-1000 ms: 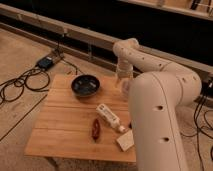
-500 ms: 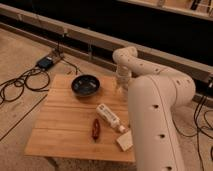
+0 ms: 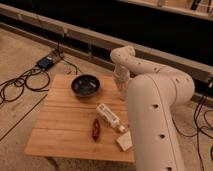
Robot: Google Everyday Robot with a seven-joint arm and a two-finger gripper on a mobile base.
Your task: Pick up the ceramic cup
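My gripper point(image 3: 120, 85) hangs from the white arm point(image 3: 150, 95) over the far right edge of the wooden table point(image 3: 65, 125), pointing down. A small pale shape point(image 3: 119, 76) at the gripper looks like the ceramic cup. It blends with the gripper, so I cannot tell whether it is held or only beside the gripper. The wide dark blue bowl point(image 3: 85, 85) sits to the left of the gripper, apart from it.
A white bottle with a label point(image 3: 109, 116) lies at the table's middle right. A reddish-brown object point(image 3: 96, 129) and a pale packet point(image 3: 124, 141) lie nearer the front. Black cables point(image 3: 20, 85) and a blue box point(image 3: 46, 62) lie on the floor at the left. A dark wall runs behind.
The wrist and gripper have come down a little toward the table's far right edge. The bowl, bottle and other objects have not moved.
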